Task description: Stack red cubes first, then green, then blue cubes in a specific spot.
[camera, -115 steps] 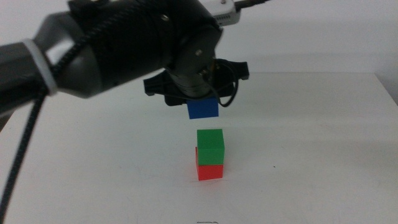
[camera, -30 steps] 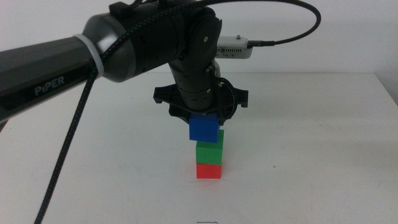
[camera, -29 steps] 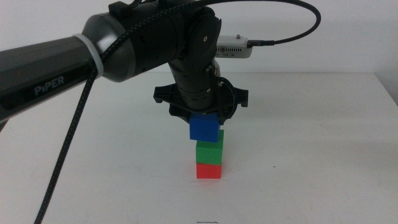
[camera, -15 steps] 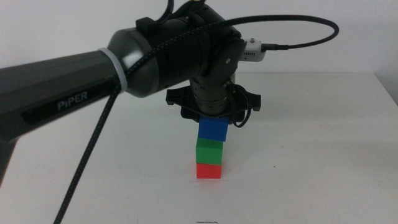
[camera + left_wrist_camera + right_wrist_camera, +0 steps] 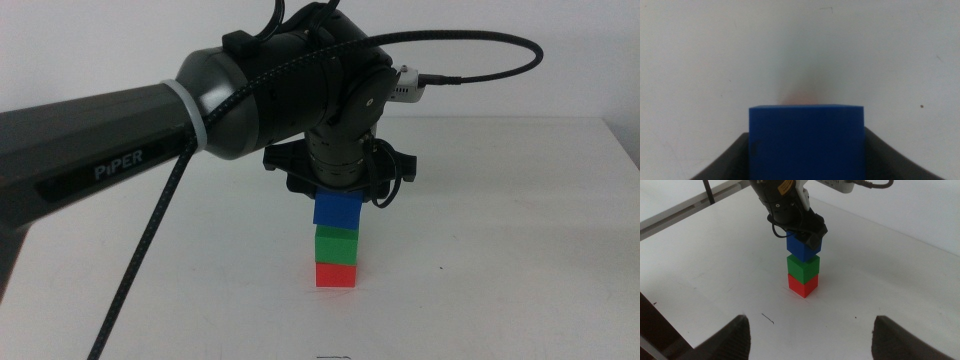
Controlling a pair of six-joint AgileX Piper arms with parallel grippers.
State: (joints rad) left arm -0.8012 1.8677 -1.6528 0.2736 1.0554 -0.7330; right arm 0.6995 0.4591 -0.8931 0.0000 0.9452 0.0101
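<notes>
The red cube (image 5: 336,275) sits on the white table with the green cube (image 5: 337,244) on top of it. The blue cube (image 5: 337,209) hangs just above the green cube, lined up with it. My left gripper (image 5: 337,198) comes down from above and is shut on the blue cube. In the left wrist view the blue cube (image 5: 806,145) fills the space between the jaws and hides the cubes beneath. The right wrist view shows the cubes from farther off: blue (image 5: 801,248), green (image 5: 802,268), red (image 5: 802,286). My right gripper (image 5: 817,339) is open and waits well back from the stack.
The left arm's dark body (image 5: 260,95) and its cable (image 5: 150,230) hang over the table's middle and left. The white tabletop (image 5: 500,250) stretches around the stack. The table's far edge (image 5: 520,118) meets a white wall.
The left gripper has carried the blue cube right and down, from offset above the green cube to just above it. Over the last half second it sank only slightly.
</notes>
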